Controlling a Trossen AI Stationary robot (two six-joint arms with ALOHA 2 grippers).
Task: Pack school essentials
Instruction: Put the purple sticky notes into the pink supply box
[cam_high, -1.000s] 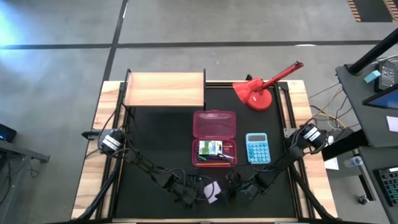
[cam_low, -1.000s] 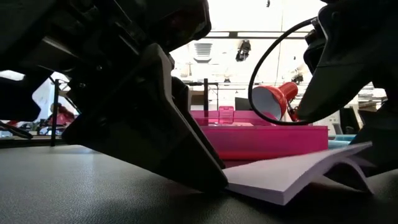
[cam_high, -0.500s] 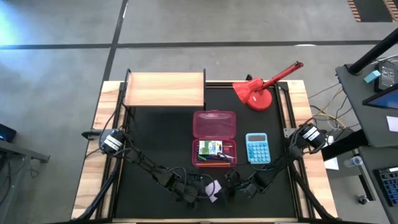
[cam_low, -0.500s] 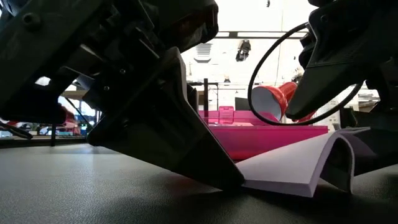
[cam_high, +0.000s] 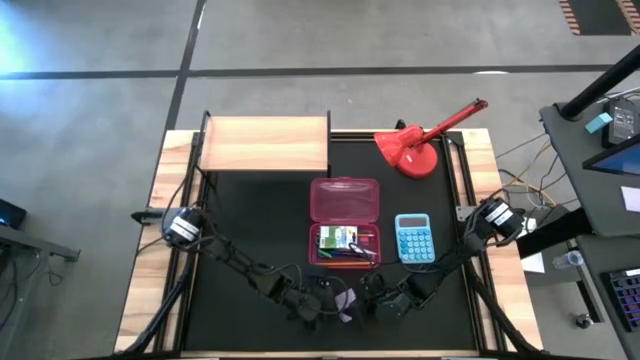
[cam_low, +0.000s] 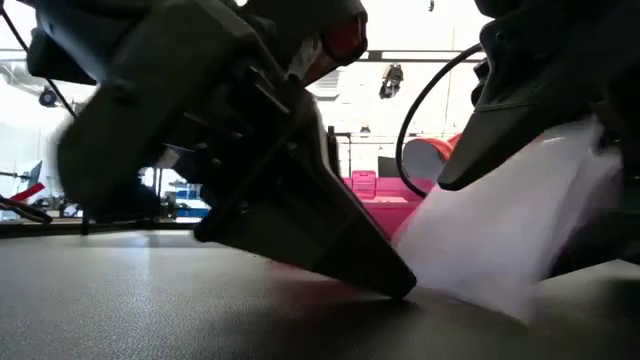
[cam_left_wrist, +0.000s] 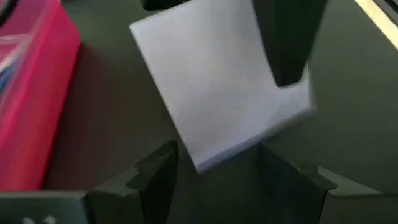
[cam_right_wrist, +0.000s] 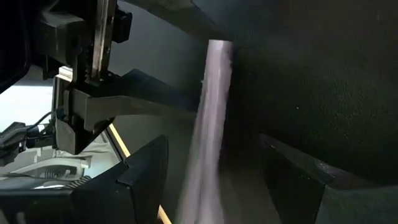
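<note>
The lilac sticky-note pad (cam_high: 347, 300) stands tilted near the table's front edge, between my two grippers. Its lower edge (cam_low: 440, 290) is on the mat and its other side is raised toward my right gripper. My left gripper (cam_high: 325, 298) is open and low on the mat, and a corner of the pad (cam_left_wrist: 202, 163) lies between its fingers. My right gripper (cam_high: 377, 297) is open, and the pad shows edge-on (cam_right_wrist: 208, 124) between its fingers. The open pink pencil case (cam_high: 345, 215) holds pens and a green-and-white box (cam_high: 338, 238). My left gripper comes in low and slanting from the table's left. One fingertip (cam_low: 400, 283) stands at the pad's lower edge on the mat. I cannot tell whether it touches. My right gripper comes from the table's right, with one finger (cam_left_wrist: 286, 43) across the pad's raised face and the other hidden behind it. A gap shows on each side of the pad in the right wrist view. Which finger bears the pad cannot be told.
A light-blue calculator (cam_high: 414, 238) lies right of the pencil case. A red desk lamp (cam_high: 415, 150) stands at the far right. A wooden box (cam_high: 265, 143) stands at the far left. Bare black mat (cam_high: 240, 230) lies left of the case.
My left gripper has slid along the mat toward the table's right, against the pad. The pad's right side, first curled up a little, has risen until the pad stands steeply tilted. Its lower edge stays on the mat.
</note>
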